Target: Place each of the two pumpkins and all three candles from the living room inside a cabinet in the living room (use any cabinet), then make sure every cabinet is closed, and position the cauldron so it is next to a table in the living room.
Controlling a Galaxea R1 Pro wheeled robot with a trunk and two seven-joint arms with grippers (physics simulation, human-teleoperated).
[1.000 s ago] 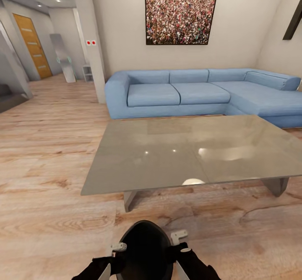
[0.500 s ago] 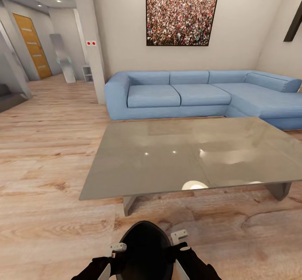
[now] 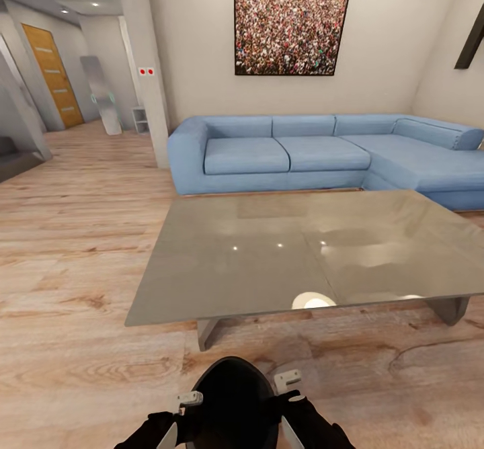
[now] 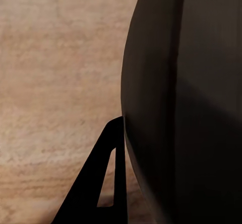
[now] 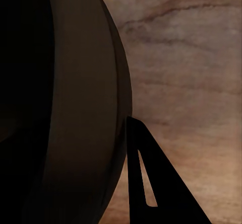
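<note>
The matte black cauldron (image 3: 232,402) hangs at the bottom middle of the head view, above the wood floor and just short of the grey table (image 3: 269,254). My left gripper (image 3: 185,402) grips its left side and my right gripper (image 3: 289,385) its right side. In the left wrist view the cauldron's dark wall (image 4: 191,108) sits against one black finger (image 4: 101,183). The right wrist view has the same wall (image 5: 60,108) with a finger (image 5: 151,183) on its outside. The other finger of each gripper is hidden by the pot.
The low grey table stands straight ahead on splayed legs. A blue corner sofa (image 3: 302,153) lies behind it against the wall, under a framed picture (image 3: 291,31). Open wood floor (image 3: 74,234) stretches left toward a pillar (image 3: 144,66) and a hallway with an orange door (image 3: 50,72).
The whole view has shifted slightly, so the camera has moved; the table's near edge now reaches a little lower in the picture. The cauldron and both grippers keep their place relative to me.
</note>
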